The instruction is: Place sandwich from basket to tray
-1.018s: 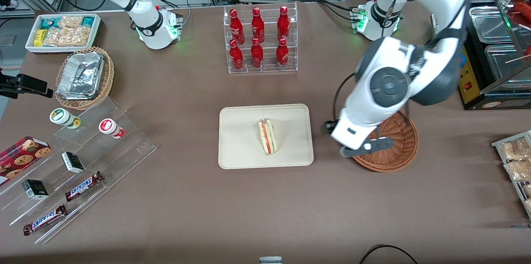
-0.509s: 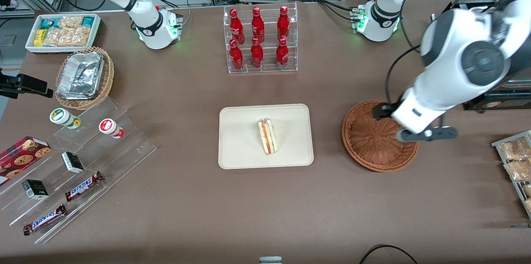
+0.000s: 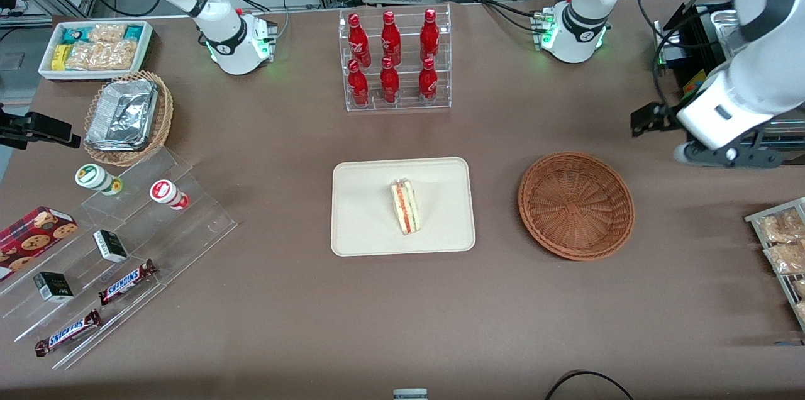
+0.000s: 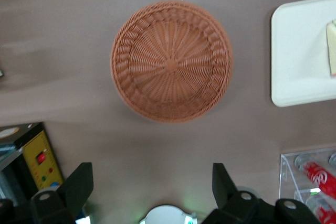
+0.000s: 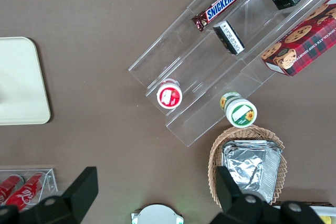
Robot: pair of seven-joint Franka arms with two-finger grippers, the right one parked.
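The sandwich (image 3: 405, 206) lies on its side in the middle of the cream tray (image 3: 365, 199), filling edge up. The reddish-brown wicker basket (image 3: 575, 205) beside the tray, toward the working arm's end, holds nothing. My left arm's gripper (image 3: 729, 156) hangs high above the table. It is farther from the front camera than the basket and closer to the working arm's end. In the left wrist view the gripper (image 4: 151, 174) stands open with nothing between its fingers. That view also takes in the basket (image 4: 171, 61), a corner of the tray (image 4: 299, 61) and a sliver of the sandwich (image 4: 332, 45).
A clear rack of red bottles (image 3: 393, 60) stands farther from the camera than the tray. A rack of packaged snacks (image 3: 783, 243) and a yellow-fronted appliance (image 4: 39, 158) sit at the working arm's end. A foil-filled tan basket (image 3: 126, 117) and acrylic steps (image 3: 126, 243) lie toward the parked arm's end.
The left arm has risen and swung away from over the basket toward the working arm's end of the table, uncovering the basket. The sandwich stays on the tray.
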